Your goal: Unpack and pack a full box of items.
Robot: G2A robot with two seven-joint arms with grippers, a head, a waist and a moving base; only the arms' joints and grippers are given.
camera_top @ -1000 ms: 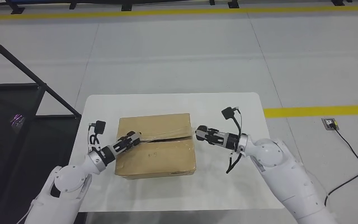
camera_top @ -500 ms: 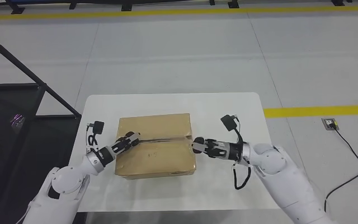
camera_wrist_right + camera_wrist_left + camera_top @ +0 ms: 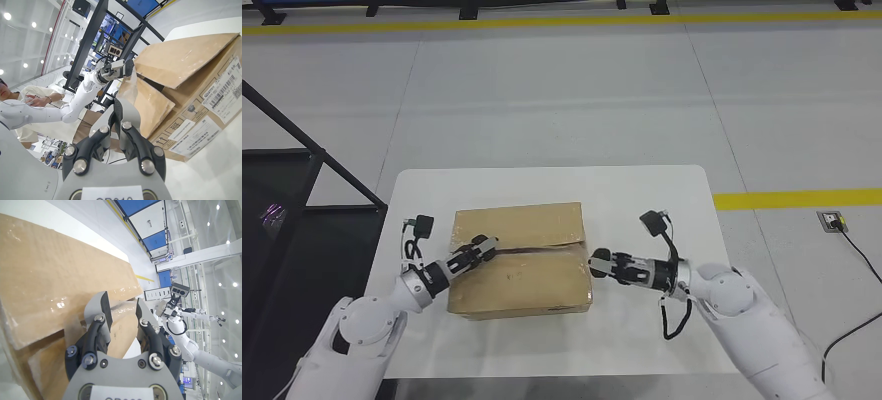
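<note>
Since a moment ago my right gripper (image 3: 595, 265) has slid along the right side of the box (image 3: 522, 275) toward me, and it now sits pinched shut, on nothing I can see, just beside the near flap's corner. The box sits in the middle of the white table (image 3: 652, 190) with its top flaps a bit lifted, and my left gripper (image 3: 481, 246) is part open over the left end of the crack, I think to grab the shiny clear tape (image 3: 122, 307) there. White stickers (image 3: 221, 94) with bar codes and little picture signs are on the box's side.
</note>
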